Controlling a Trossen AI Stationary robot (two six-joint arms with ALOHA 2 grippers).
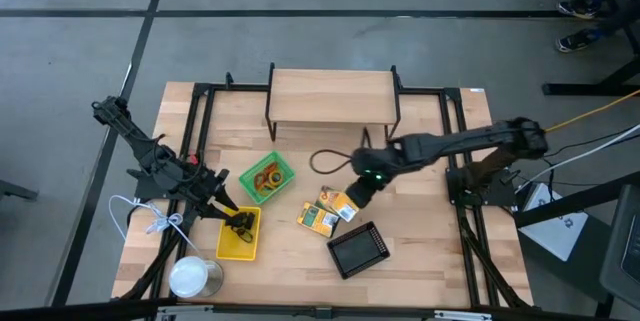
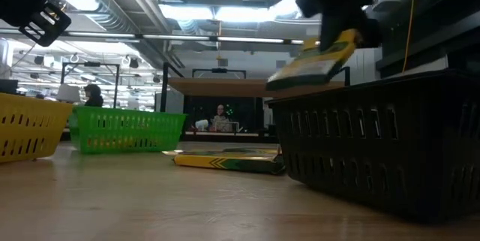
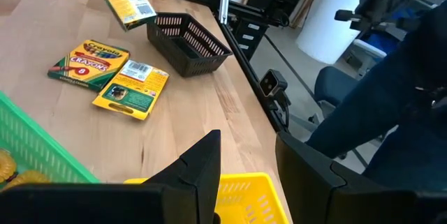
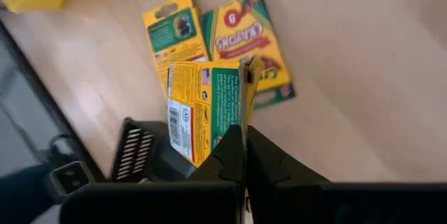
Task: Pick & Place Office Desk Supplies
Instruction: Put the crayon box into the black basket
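Crayon boxes, placed against the black tray (image 1: 358, 249) as landmark. Left of it, my left gripper (image 1: 232, 223) waits part-open, empty, over the yellow tray (image 1: 238, 241). Two boxes (image 1: 328, 211) lie just beside it. My right gripper (image 1: 358, 193), clenched, lifts one box (image 4: 206, 107) edgewise above it, I judge for dropping in.

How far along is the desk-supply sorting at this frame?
Done: orange loops lie in the green tray, and black clips in the yellow tray.

In hand: the right gripper is shut on a yellow-green crayon box, lifted above the table near the black mesh tray. The left gripper is open over the yellow tray.

Left: two crayon boxes lie on the table; the mesh tray looks empty.
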